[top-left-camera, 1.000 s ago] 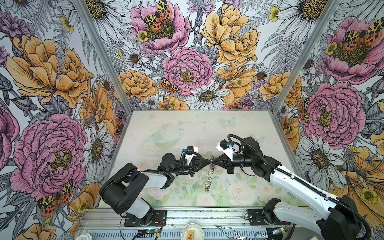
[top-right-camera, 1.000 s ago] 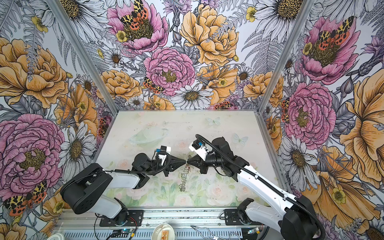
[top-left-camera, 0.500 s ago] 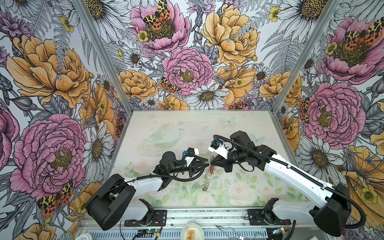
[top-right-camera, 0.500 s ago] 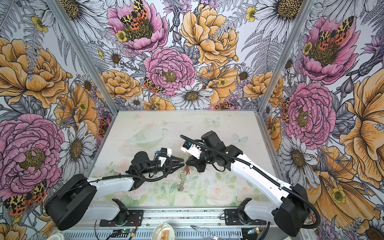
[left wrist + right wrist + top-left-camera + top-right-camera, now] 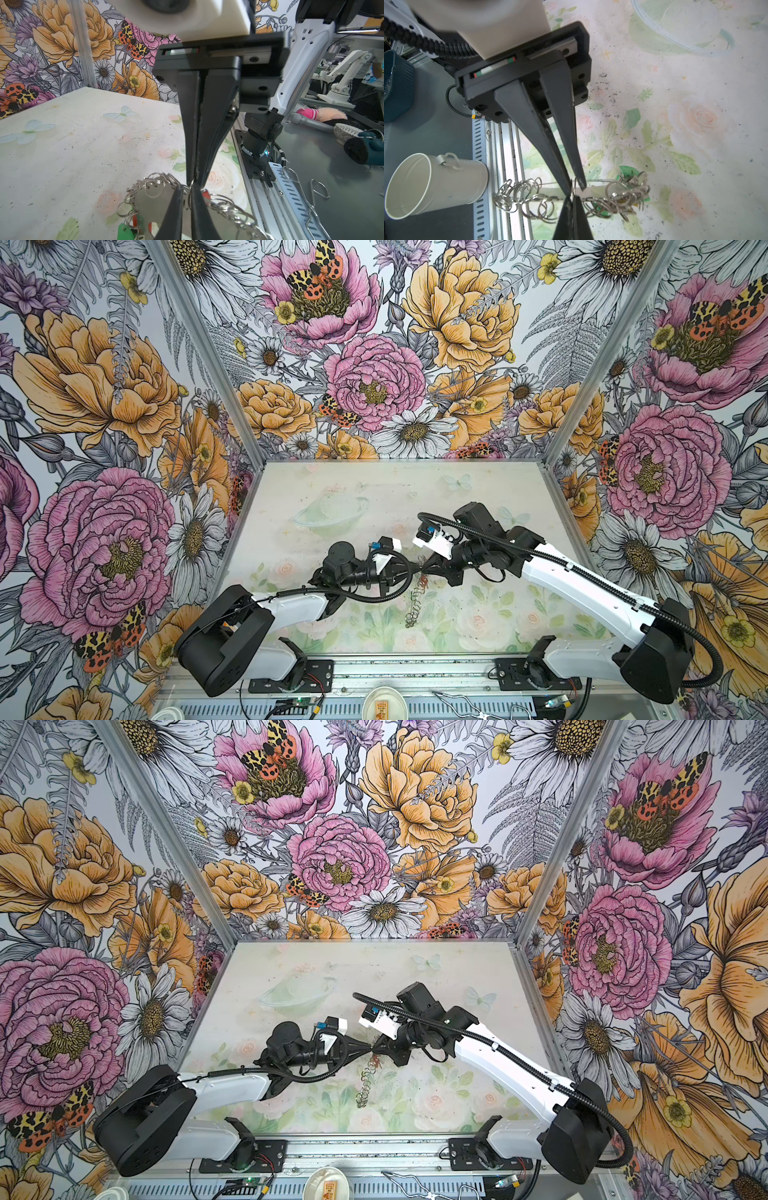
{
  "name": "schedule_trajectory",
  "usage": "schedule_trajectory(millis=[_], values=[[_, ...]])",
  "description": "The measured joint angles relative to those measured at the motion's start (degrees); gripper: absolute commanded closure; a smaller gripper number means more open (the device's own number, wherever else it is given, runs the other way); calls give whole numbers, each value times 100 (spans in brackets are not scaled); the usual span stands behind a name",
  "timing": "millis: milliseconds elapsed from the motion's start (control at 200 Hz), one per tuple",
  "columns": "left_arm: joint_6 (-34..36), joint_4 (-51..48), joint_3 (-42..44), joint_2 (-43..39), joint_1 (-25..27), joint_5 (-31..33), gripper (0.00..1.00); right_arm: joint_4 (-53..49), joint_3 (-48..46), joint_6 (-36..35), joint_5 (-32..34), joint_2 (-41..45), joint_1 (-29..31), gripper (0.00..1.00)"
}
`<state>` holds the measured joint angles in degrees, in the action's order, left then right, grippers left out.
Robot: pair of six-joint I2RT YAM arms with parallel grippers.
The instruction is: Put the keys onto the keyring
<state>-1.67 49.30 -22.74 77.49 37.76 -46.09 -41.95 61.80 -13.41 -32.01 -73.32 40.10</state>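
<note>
The keyring [image 5: 415, 605] [image 5: 365, 1085] hangs edge-on over the middle of the table, its flat grey plate [image 5: 145, 203] fringed with silver split rings [image 5: 519, 191]. My two grippers meet tip to tip at its upper edge. The left gripper [image 5: 417, 570] [image 5: 368, 1048] [image 5: 187, 189] [image 5: 577, 188] is closing on one split ring. The right gripper [image 5: 427, 570] [image 5: 377, 1048] [image 5: 572, 199] [image 5: 195, 180] is shut, pinching the same ring's wire. Keys hang among the rings: a green key [image 5: 124, 230] [image 5: 627, 170] and a red key [image 5: 205, 194] [image 5: 423, 581].
A bowl [image 5: 328, 514] [image 5: 675, 31] shape is printed on the table behind the left arm. Off the front edge are a metal rail [image 5: 276, 199], a white tin cup [image 5: 436, 182], a small dish [image 5: 384, 703] and a bent wire [image 5: 461, 701].
The left gripper's jaws widened a little and are now closing on the split ring. Both arms shifted their pose, while the meeting point and the hanging keyring stayed near the middle.
</note>
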Motion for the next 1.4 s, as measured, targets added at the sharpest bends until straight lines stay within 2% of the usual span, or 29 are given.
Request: schedule_trajectory(millis=[220, 465, 746, 786, 931, 1136, 1401], values=[[13, -24, -70, 87, 0, -146, 100, -87, 26, -4, 90, 0, -4, 100], [-7, -66, -96, 96, 0, -149, 100, -90, 31, -20, 155, 0, -4, 100], [-138, -20, -92, 107, 37, 289, 100, 63, 22, 170, 236, 15, -245, 69], [-155, 11, -87, 111, 37, 378, 100, 111, -2, 205, 251, 42, -282, 68], [-289, 236, -4, 153, 37, 612, 100, 271, -267, 358, 387, 208, -358, 70], [-461, 614, 26, 260, 37, 734, 100, 614, -573, 671, 636, 234, -358, 85], [-682, 1043, 26, 358, 37, 758, 100, 1287, -811, 979, 564, 238, -358, 82]])
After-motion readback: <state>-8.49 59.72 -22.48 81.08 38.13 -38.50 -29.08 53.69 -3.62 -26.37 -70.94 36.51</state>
